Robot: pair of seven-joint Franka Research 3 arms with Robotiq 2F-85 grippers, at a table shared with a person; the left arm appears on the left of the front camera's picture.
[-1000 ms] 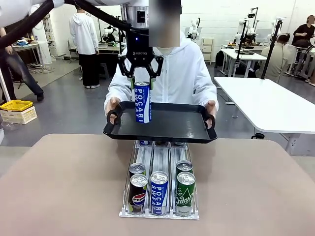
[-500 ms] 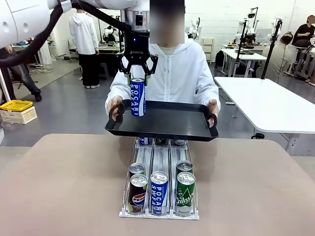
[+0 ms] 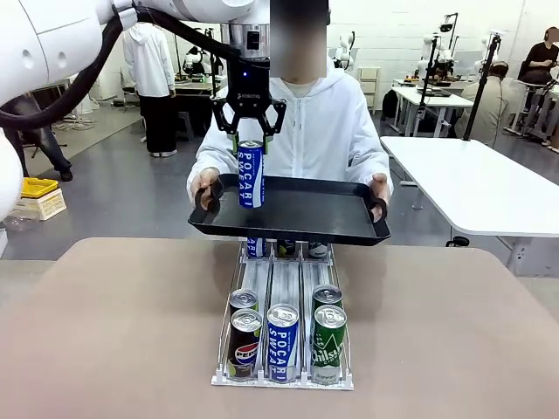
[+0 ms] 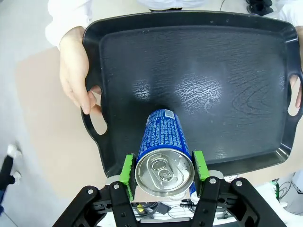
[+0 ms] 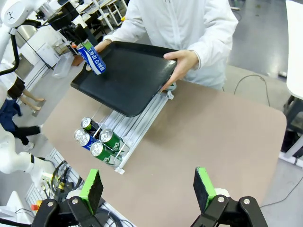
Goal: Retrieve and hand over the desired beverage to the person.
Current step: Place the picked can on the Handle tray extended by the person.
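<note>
Left gripper (image 3: 251, 147), upper middle of the front view: jaws clamped on the top of a blue can (image 3: 251, 179), one green pad (image 4: 126, 169) on each side of the rim.

Can hangs straight below the gripper, long axis vertical, lid up between the fingers. It sits over the left part of a black tray (image 3: 293, 234), close to that side's handle cut-out. Cannot tell whether its base touches the tray floor or hangs just above it.

The person (image 3: 319, 131) holds the tray level by both handles, above the far end of the table (image 3: 113, 332). One hand (image 3: 202, 185) is just beside the can, the other (image 3: 378, 185) at the far handle.

Right gripper (image 5: 147, 188): jaws wide apart, nothing between them, well apart from the tray, high over the near table edge.

Rack of cans (image 3: 282, 336) lies on the table below the tray.

Judgement: the release turns on a straight drop along the can's axis; tray floor lies directly beneath.
</note>
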